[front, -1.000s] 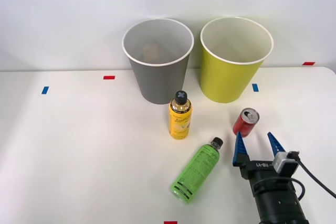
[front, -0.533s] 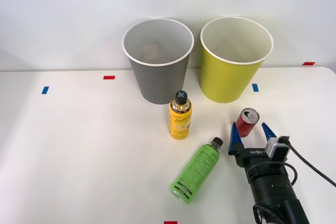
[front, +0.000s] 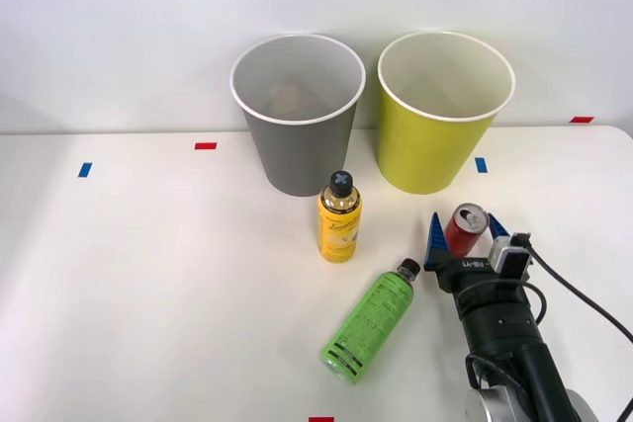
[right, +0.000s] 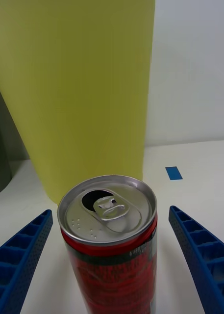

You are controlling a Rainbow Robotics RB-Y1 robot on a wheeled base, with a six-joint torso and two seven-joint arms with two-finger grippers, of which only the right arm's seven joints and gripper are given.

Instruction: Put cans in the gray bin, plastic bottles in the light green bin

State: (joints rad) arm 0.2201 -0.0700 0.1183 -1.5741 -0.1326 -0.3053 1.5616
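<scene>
Front view: the open tool has advanced to straddle the red can before the light green bin, so closing should follow.

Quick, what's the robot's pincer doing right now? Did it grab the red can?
Right pincer: open, not holding anything yet. Its blue fingers sit on either side of the upright red can, with gaps showing on both sides.

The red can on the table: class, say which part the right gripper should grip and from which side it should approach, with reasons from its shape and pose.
Grip the red can across its round side wall, below the silver top. It stands upright, so a level approach from the robot's side suits it, as the open right gripper already straddles it, one blue finger on each side.
</scene>
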